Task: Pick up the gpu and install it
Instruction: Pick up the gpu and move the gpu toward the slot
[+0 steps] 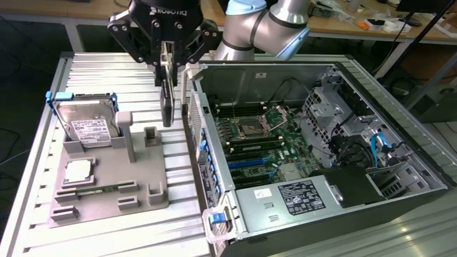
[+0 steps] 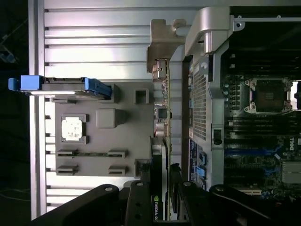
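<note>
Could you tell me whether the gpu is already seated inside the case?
No, the gpu hangs upright in the gripper, outside the case.

The gpu (image 1: 167, 101), a thin black card, hangs upright and edge-on above the tabletop (image 1: 100, 75), just beside the open computer case (image 1: 250, 80).

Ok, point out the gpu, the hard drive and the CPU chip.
gpu (image 1: 167, 107), exterior view, lower half of the hanging black card.
hard drive (image 1: 91, 131), exterior view, its white label.
CPU chip (image 1: 77, 170), exterior view, middle of its silver top.
</note>
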You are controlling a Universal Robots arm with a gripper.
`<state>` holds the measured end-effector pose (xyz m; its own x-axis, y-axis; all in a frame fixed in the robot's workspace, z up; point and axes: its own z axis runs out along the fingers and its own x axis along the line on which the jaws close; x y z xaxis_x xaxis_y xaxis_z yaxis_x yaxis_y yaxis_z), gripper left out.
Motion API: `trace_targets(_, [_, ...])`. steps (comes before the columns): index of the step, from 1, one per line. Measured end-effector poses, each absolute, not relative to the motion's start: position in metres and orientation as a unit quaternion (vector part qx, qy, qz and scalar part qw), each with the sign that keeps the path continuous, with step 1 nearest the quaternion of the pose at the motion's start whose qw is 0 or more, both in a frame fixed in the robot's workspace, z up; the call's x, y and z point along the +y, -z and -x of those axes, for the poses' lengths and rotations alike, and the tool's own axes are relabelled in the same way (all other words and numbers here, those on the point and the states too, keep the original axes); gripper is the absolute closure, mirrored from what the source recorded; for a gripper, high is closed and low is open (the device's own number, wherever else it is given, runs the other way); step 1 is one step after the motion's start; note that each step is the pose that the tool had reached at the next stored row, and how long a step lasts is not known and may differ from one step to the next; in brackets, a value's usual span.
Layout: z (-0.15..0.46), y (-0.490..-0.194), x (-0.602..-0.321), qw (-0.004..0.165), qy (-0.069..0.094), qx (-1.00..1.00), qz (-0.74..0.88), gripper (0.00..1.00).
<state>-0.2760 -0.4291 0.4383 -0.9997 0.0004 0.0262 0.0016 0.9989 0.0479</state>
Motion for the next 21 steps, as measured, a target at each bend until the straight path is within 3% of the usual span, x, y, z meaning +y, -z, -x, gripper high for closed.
trace_targets(21, [0.201,-0.441,-0.429,0.016,0.024,-1.0,0.001,0.73])
